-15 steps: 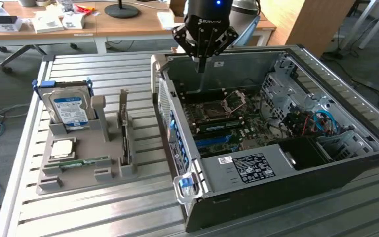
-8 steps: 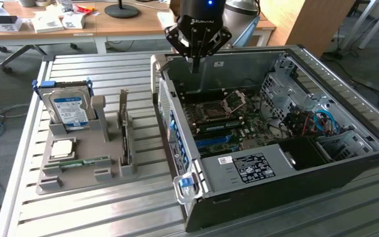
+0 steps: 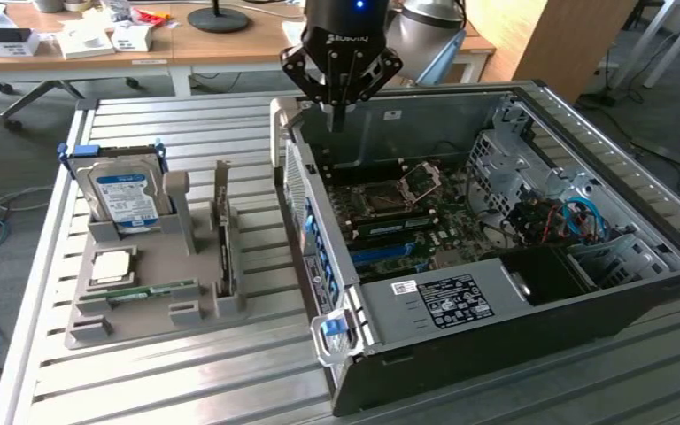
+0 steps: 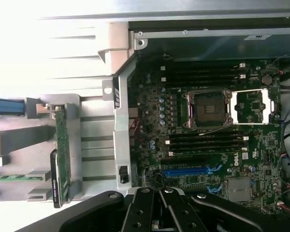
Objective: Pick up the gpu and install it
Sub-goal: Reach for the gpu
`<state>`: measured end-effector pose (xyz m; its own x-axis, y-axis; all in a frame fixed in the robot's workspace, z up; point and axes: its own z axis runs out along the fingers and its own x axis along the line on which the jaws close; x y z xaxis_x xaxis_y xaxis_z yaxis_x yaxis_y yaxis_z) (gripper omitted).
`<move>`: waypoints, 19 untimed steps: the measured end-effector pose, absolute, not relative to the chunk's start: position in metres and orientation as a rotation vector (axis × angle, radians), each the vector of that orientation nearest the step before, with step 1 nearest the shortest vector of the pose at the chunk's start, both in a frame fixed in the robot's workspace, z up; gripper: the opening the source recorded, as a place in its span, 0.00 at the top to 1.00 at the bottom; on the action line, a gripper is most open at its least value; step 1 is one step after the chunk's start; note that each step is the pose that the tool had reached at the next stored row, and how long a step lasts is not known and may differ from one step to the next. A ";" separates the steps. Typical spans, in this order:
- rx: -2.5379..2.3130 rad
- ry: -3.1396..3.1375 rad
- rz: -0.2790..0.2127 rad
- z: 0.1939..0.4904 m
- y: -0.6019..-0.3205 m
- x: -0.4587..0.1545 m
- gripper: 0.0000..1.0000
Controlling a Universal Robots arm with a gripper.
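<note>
The gpu [image 3: 222,232] stands on edge in a slot of the grey holder [image 3: 139,312], left of the open computer case [image 3: 459,310] in the exterior view. In the wrist view the gpu [image 4: 62,162] shows edge-on as a thin green and black strip. My gripper [image 3: 337,122] hangs shut and empty over the far left corner of the case, well apart from the card. From the wrist view the gripper [image 4: 159,195] sits with its fingers pressed together above the motherboard [image 4: 208,145], near a blue expansion slot [image 4: 188,171].
A blue-labelled hard drive [image 3: 127,199], a processor chip [image 3: 113,266] and a green memory stick [image 3: 151,290] also sit in the holder. The holder and case rest on a slatted metal table [image 3: 174,390]. Desks with clutter stand behind.
</note>
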<state>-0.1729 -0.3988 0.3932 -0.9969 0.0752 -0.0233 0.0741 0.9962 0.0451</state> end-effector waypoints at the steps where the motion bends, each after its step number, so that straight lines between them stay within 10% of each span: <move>1: 0.117 3.114 0.069 0.393 -0.399 -0.175 0.89; 19: 0.117 3.114 0.069 0.393 -0.399 -0.215 0.89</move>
